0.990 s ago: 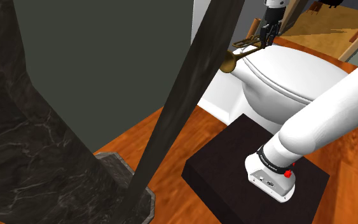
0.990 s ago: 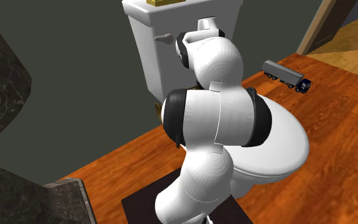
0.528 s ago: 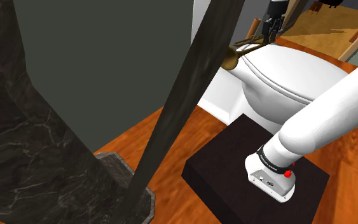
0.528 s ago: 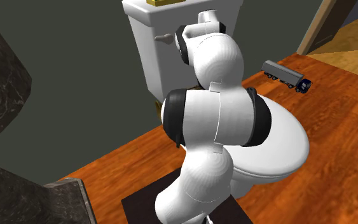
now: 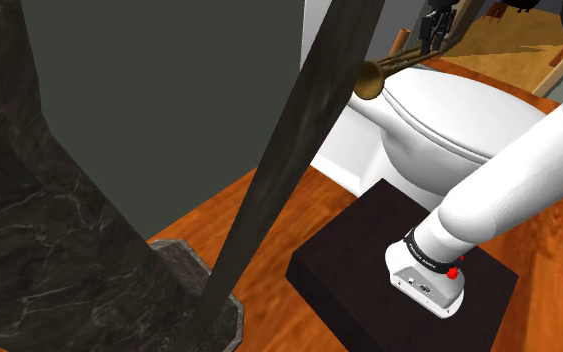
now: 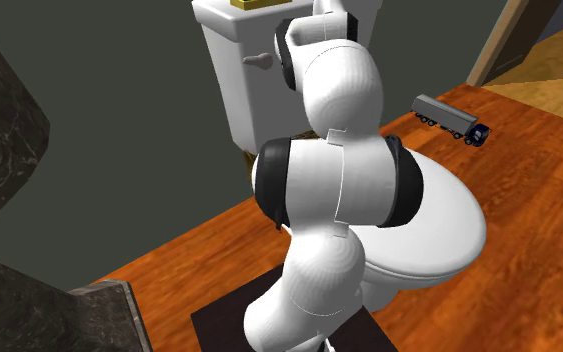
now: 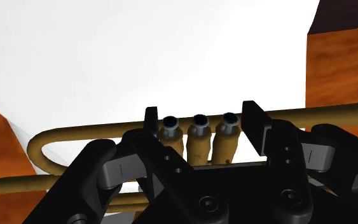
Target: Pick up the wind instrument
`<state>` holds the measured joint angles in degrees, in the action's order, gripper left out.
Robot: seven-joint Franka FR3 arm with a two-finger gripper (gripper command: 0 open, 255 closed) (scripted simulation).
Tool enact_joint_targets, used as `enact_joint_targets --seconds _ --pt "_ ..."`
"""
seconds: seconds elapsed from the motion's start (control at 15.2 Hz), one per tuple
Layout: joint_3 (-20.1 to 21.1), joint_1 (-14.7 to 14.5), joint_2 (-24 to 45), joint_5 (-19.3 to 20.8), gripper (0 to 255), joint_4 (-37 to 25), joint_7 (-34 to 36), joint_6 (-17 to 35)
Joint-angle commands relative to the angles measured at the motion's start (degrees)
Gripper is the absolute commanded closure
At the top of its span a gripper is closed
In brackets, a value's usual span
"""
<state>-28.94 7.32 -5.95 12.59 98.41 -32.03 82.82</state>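
Observation:
A brass trumpet (image 7: 196,137) with three valves is clasped between my black fingers in the wrist view, lifted off the white toilet lid (image 7: 171,57) below it. In the shoulder view its bell (image 5: 369,79) hangs in the air beside the dark slanted post, tilted, above the toilet lid (image 5: 459,105), and my gripper (image 5: 433,37) holds its tubing near the top edge. In the second exterior view my own white arm (image 6: 334,180) blocks the instrument and the hand.
A dark slanted post (image 5: 289,170) crosses the shoulder view close to the bell. The toilet tank (image 6: 234,80) carries a small yellow thing (image 6: 256,4). A toy tanker truck (image 6: 451,119) stands on the wooden floor. A marble block (image 5: 39,230) fills the near side.
The gripper has risen with the trumpet in it; the bell has lifted off the toilet lid and tilted. The arm's upper joints have moved up in the second exterior view.

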Motion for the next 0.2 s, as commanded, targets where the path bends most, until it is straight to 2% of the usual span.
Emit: enact_joint_targets --seconds 0.0,0.13 --pt "-0.1 0.0 0.5 -0.2 255 -2.1 -0.5 -1.6" --pt "-0.1 0.0 0.5 -0.2 255 -2.3 -0.5 -1.8"
